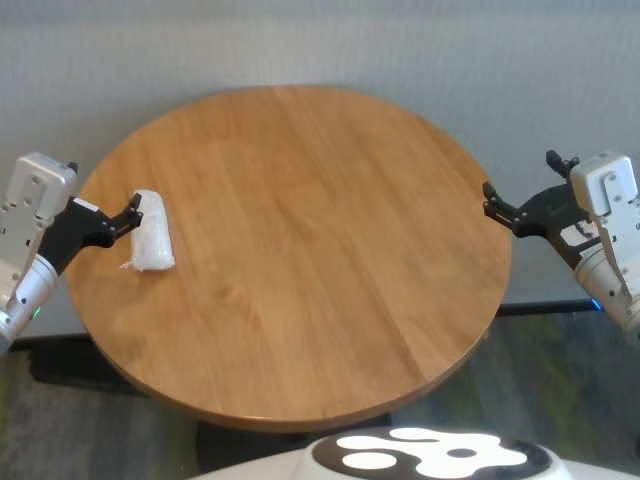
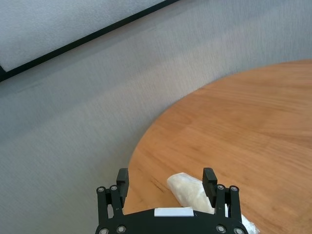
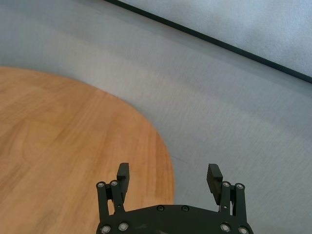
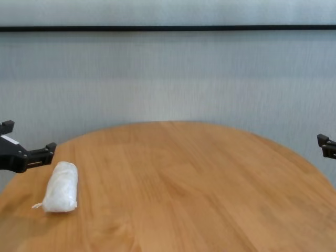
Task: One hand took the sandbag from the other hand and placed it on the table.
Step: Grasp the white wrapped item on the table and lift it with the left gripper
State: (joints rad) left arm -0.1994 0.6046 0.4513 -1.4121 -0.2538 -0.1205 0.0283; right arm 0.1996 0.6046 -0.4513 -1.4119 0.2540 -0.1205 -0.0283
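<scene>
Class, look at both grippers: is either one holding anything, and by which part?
Nothing is held. The sandbag lies on the table beside the open left gripper; the right gripper is open too.

This looks like an office or meeting room. A large round table with a smooth light-brown wood-grain top (image 1: 300, 250) stands alone before a plain pale grey textured wall (image 4: 168, 79) crossed by a thin black horizontal strip (image 4: 168, 28), over dark grey-green mottled carpet (image 1: 560, 380).

Sandbag (image 1: 152, 243) on table (image 1: 300, 250), near left edge. Left gripper (image 1: 133, 214) just beside sandbag's far end. Right gripper (image 1: 488, 203) at table's right edge, well apart from sandbag.
</scene>
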